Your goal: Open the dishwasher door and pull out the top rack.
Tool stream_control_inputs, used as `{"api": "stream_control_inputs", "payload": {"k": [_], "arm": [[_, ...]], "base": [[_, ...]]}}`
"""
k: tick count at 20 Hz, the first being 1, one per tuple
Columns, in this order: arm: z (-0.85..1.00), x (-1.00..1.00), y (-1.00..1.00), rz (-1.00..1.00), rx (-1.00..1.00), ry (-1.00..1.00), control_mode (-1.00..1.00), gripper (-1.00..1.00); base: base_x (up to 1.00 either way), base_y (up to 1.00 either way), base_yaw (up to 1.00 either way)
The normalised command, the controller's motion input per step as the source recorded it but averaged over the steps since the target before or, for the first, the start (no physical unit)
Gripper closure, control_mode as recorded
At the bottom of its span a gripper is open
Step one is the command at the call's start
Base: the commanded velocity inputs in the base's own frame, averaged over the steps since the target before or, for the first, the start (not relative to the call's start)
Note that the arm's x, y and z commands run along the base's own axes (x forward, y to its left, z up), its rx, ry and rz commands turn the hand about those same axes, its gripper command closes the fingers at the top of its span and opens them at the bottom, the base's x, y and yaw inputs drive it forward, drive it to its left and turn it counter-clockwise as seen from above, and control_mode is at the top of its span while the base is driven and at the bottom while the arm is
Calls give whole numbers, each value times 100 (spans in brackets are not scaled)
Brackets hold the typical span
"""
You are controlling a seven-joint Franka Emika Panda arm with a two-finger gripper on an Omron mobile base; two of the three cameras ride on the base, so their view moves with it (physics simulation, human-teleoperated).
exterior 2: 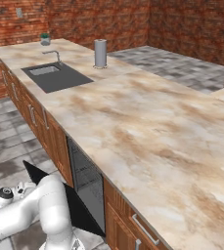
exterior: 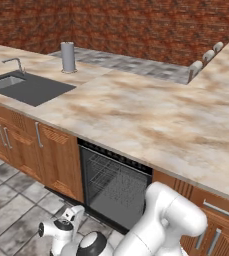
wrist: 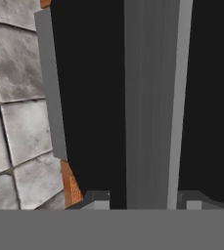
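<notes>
The dishwasher door (exterior 2: 79,207) is a flat black panel swung down and out from under the counter. In the hand view its grey bar handle (wrist: 152,112) runs up the picture against the black door (wrist: 89,97). My gripper (wrist: 145,200) is open around that handle, one fingertip on each side. In the left base view my hand (exterior: 68,225) is low over the floor, in front of the open cavity. The top rack (exterior: 108,172), a grey wire basket, sits inside the dishwasher, pushed in. My arm hides part of the lowered door in the left base view.
Brown wooden cabinet doors (exterior: 56,160) flank the dishwasher. The marbled counter (exterior: 151,115) above carries a dark sink (exterior: 28,87) with a faucet and a grey cylinder (exterior: 67,56). Grey floor tiles (exterior: 16,200) spread to the left of my hand.
</notes>
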Motion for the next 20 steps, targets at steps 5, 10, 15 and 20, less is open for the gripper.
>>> {"api": "stream_control_inputs", "payload": {"k": [5,10,15,20], "arm": [[-54,-56,100,0,-18,-3,-100,-100],[-18,-89,96,0,-22,-23,-100,-100],[0,-100,82,0,-26,-45,-100,-100],[0,-100,90,0,-23,-46,-100,-100]], "base": [[0,0,0],[0,0,0],[0,0,0],[0,0,0]]}}
